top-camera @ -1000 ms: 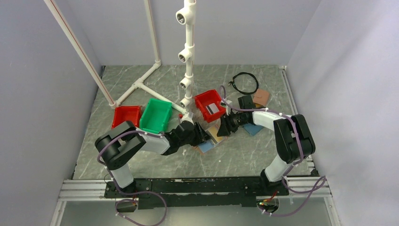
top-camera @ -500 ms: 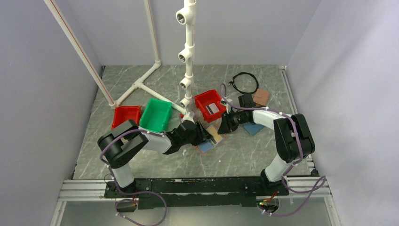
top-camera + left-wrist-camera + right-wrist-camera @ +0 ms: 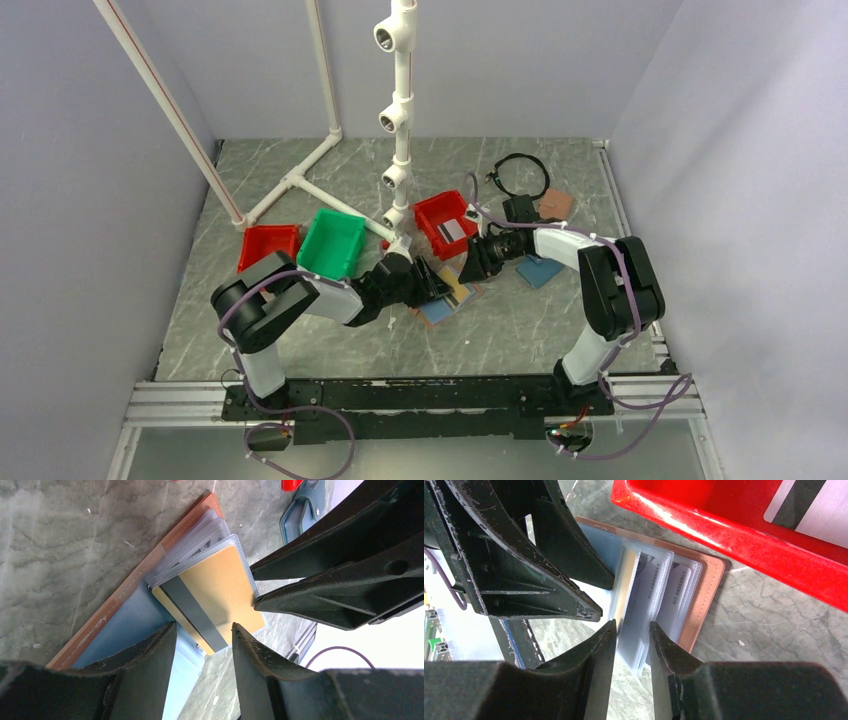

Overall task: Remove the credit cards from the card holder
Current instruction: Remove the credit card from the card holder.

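Centrally, card holder [image 3: 125, 595]: laid open on surface [image 3: 60, 540], between both grippers.
Gold card [image 3: 215, 587]: lodged among clear sleeves [image 3: 646, 595].
Left gripper [image 3: 202, 630]: jaws apart.
Right gripper [image 3: 631, 627]: jaws narrowed around sleeves; grip cannot be told.

The card holder [image 3: 457, 291] is closed in by the left gripper [image 3: 440, 285] on its left, the right gripper [image 3: 471, 271] on its right and the red bin [image 3: 423, 222] just beyond its far edge. Bare table [image 3: 500, 335] is left on the near side.
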Tool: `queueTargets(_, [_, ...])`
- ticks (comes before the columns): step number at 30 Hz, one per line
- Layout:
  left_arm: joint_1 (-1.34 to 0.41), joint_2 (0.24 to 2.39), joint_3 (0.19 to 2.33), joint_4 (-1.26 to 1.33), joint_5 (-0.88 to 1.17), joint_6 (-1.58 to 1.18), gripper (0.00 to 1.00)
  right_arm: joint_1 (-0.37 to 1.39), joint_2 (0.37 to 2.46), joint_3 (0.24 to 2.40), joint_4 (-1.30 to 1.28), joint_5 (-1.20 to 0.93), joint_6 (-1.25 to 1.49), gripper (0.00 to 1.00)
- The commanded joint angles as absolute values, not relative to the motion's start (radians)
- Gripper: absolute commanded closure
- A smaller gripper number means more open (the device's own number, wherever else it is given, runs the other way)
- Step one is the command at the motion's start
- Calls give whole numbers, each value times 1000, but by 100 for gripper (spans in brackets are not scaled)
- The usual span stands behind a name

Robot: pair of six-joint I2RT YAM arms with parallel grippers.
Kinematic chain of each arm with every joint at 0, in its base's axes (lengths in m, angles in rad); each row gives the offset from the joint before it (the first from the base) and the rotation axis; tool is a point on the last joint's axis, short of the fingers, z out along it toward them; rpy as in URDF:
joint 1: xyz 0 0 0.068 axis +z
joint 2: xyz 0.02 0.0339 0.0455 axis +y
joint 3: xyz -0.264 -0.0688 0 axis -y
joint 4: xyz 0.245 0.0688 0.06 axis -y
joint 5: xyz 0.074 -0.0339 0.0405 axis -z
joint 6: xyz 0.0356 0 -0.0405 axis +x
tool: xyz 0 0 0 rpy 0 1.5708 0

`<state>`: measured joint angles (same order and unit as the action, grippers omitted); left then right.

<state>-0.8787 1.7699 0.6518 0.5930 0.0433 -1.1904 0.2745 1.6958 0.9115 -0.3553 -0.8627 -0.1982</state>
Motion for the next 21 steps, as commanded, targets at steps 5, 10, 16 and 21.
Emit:
queueTargets(5, [-859, 1807, 601, 645, 75, -1183, 48, 291, 1692, 951, -381, -855, -199, 61])
queueTargets(10, [-854, 1811, 597, 643, 75, -1183, 48, 293, 1675, 953, -390, -886, -220, 59])
queueTargets(16, [-852, 1804, 588, 641, 71, -1180, 48, 296, 1686, 977, -434, -966, -243, 58])
queueTargets(21, [-852, 1784, 584, 638, 69, -1158, 48, 298, 1684, 988, -447, -903, -247, 51])
